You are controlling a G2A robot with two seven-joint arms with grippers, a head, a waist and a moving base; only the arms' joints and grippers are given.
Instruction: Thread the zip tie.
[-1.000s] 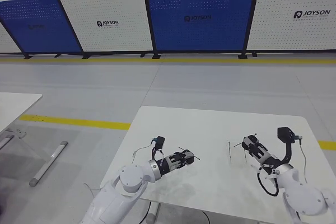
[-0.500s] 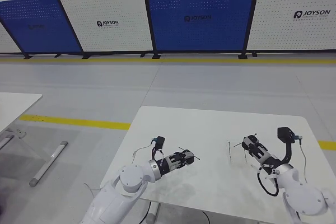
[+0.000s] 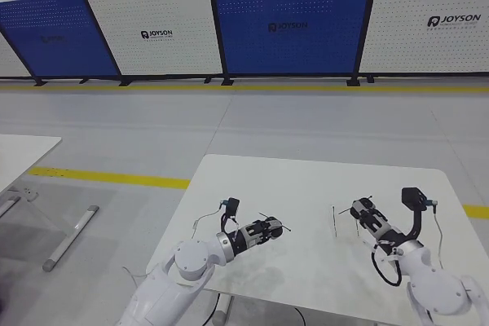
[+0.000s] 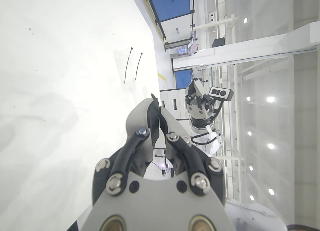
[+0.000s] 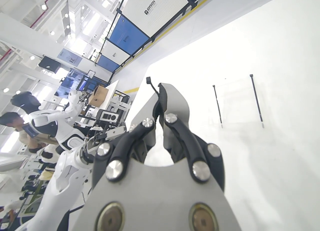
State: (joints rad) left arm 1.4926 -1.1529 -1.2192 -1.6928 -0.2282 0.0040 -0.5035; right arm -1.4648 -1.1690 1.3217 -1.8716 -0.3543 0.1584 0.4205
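Note:
My right gripper (image 3: 359, 209) (image 5: 160, 92) hovers over the right half of the white table (image 3: 310, 179), shut on a black zip tie whose head (image 5: 149, 80) sticks out past the fingertips. Two more black zip ties (image 5: 217, 103) (image 5: 256, 99) lie side by side on the table just beside it, and the left wrist view shows the pair (image 4: 128, 64) farther off. My left gripper (image 3: 275, 230) (image 4: 155, 103) is near the table's front left, shut, with a thin black zip tie strand (image 3: 265, 218) poking out at both sides of its tip.
The table's front edge runs close under both arms, and its far half is bare. A second white table (image 3: 8, 159) stands to the left across the floor, with a metal tube (image 3: 69, 238) lying on the floor between them.
The right arm has shifted very slightly toward the left. The left arm has kept still.

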